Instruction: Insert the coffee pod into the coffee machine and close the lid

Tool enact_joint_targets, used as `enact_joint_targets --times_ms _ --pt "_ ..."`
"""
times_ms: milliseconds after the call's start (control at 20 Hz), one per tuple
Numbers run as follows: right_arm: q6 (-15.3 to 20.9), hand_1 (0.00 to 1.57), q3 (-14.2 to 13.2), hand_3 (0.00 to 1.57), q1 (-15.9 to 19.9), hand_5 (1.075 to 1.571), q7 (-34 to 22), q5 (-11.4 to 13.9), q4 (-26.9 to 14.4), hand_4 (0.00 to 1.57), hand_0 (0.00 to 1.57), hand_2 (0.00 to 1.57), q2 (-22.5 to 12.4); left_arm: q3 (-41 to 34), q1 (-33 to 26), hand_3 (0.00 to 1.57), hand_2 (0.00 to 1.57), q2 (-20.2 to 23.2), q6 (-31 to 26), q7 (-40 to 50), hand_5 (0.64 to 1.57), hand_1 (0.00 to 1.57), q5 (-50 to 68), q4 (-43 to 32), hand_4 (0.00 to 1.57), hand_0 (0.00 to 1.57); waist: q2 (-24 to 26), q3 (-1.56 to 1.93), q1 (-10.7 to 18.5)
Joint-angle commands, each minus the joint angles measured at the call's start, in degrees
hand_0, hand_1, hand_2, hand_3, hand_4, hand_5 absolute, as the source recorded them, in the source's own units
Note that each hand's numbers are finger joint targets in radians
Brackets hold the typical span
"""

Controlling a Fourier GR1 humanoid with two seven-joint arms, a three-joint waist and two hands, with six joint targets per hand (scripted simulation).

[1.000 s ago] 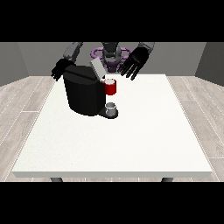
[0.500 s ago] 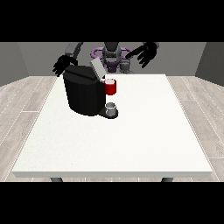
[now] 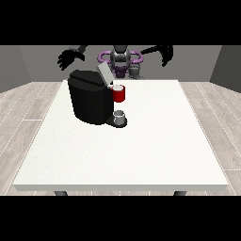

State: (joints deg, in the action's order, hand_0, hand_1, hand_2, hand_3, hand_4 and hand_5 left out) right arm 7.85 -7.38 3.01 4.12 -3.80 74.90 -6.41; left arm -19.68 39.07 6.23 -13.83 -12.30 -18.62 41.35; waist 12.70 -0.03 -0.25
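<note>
A black coffee machine stands on the white table at the back left. Its grey lid is tilted up and open. On the machine's front sits a red part, and a small grey cup rests on the drip base below it. I cannot tell whether a pod is inside. The hand at the view's left is raised above and behind the machine, fingers spread. The hand at the view's right is lifted high and far from the machine, fingers relaxed and hanging down. Neither hand holds anything.
The robot's torso stands behind the table's far edge. Wood floor surrounds the table. The table's front and right parts are bare white surface.
Both hands have risen, and the one at the view's right has swung outward, away from the machine. The hand at the view's right moved furthest, from the right of the lid to high at the right. The lid stays open.
</note>
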Motion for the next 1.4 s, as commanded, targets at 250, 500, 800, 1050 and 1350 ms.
enact_joint_targets --times_ms 250,500,800,1050,1350 --pt "-6.7 0.0 4.0 0.0 3.1 1.571 -5.0 -1.2 9.3 0.0 0.0 0.0 -2.8 -1.9 -9.5 0.0 0.0 -3.0 -0.1 -1.2 1.571 0.0 5.0 2.8 0.0 0.0 3.2 0.0 1.1" --pt "-7.5 0.0 2.1 0.0 8.7 1.571 -6.4 -2.3 7.3 0.0 0.0 0.0 -4.4 1.2 -9.5 0.0 0.0 -6.1 -1.2 2.8 1.571 0.0 9.4 7.2 0.03 0.0 1.3 0.04 6.3" --pt "-10.7 0.0 4.0 0.0 9.6 1.571 -5.4 -0.8 8.0 0.14 0.0 0.0 -5.4 4.0 -14.3 0.0 0.0 -6.1 -2.8 4.9 1.571 0.0 12.4 14.5 0.22 0.0 0.2 0.05 7.8" --pt "-7.6 0.0 8.0 0.0 11.1 1.571 -5.2 3.3 8.0 0.0 0.0 0.0 -1.3 3.3 -16.5 0.0 0.0 -6.1 -3.7 6.6 1.571 0.0 13.8 20.5 0.0 0.0 -3.2 0.04 8.7" --pt "-10.1 0.0 4.9 0.0 16.2 1.571 -6.9 0.8 4.9 0.0 0.0 0.0 -2.2 9.7 -24.2 0.0 0.0 -6.2 0.3 7.5 1.571 0.0 17.2 29.1 0.0 0.0 -5.9 0.04 7.5"
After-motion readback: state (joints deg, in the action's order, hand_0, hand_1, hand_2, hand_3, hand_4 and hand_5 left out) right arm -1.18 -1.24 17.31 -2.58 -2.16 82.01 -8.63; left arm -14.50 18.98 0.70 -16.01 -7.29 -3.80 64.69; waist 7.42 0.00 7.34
